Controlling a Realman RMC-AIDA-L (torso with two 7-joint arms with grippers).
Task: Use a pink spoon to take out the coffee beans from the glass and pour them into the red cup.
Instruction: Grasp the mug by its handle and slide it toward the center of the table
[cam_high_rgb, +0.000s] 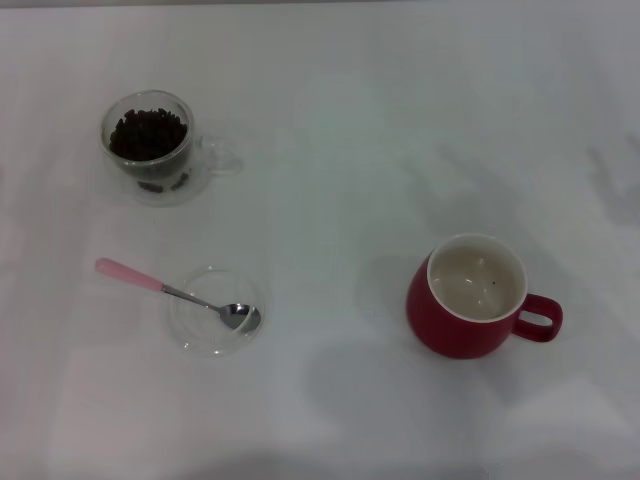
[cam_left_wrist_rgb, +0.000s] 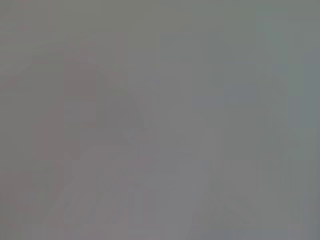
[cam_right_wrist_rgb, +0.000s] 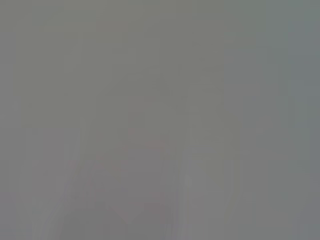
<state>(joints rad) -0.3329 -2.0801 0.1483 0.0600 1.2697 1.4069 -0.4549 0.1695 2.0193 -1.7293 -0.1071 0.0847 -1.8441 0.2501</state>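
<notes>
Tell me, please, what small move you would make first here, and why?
Probably bring the left arm down to the pink spoon's handle. The spoon lies unheld on the robot's left, its bowl resting in the glass saucer. The coffee beans are in the glass; the red cup looks almost empty.

A plain white table (cam_high_rgb: 350, 130) is seen, without any pattern. The coffee beans (cam_high_rgb: 148, 134) are coloured dark brown, almost black, and they are held in the glass (cam_high_rgb: 150, 148), which is clear and colourless. The pink spoon (cam_high_rgb: 180, 296) is made of a pale pink handle and a shiny silver bowl. A clear saucer (cam_high_rgb: 212, 312) is seen under its bowl. The red cup (cam_high_rgb: 478, 296) is glossy red outside and cream-white inside, with a few small dark specks.
</notes>
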